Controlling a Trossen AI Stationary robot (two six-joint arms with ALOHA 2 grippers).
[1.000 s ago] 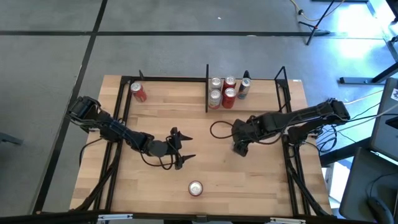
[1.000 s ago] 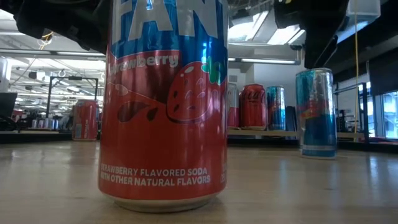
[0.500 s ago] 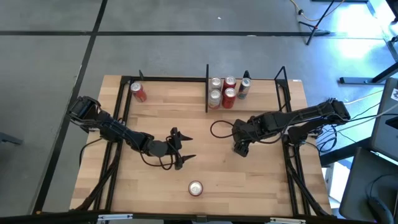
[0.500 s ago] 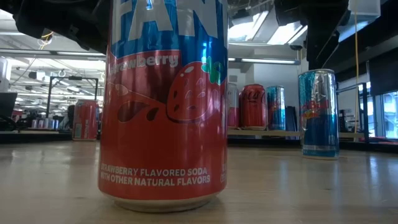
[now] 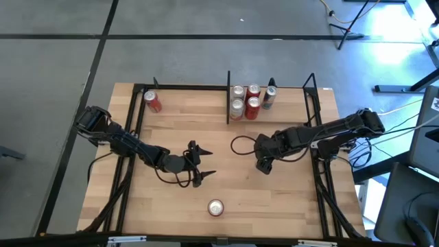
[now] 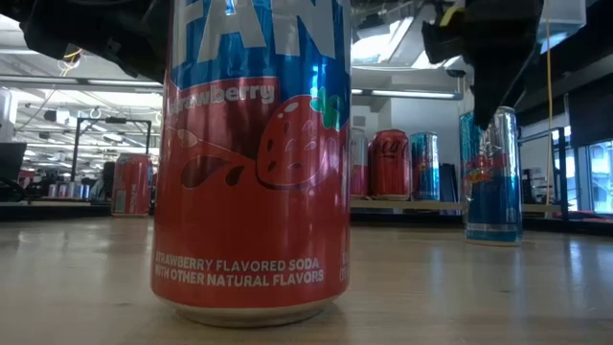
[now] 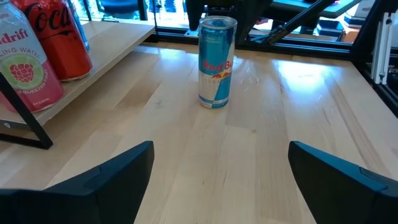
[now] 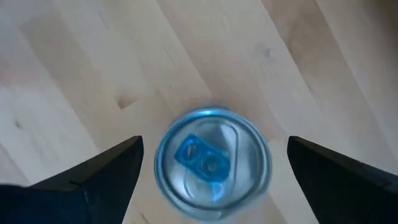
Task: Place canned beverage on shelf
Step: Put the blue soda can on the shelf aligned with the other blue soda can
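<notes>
The blue can (image 7: 217, 62) is tall and slim, blue and silver with red lettering, with a blue pull tab on its silver top (image 8: 212, 163). It stands upright on the wooden surface (image 5: 288, 199), right of centre, just in front of the shelf (image 5: 274, 110).

The right claw (image 5: 263, 165) hangs directly over this can, fingers spread wide on either side of the top, gripping nothing. The left claw (image 5: 200, 162) rests near the middle of the surface, also wide and empty, facing the can across bare wood.

The shelf holds five cans (image 5: 245, 100) packed against the dark divider, with free ledge toward its right upright. A red can (image 6: 251, 163) stands alone near the front edge.
</notes>
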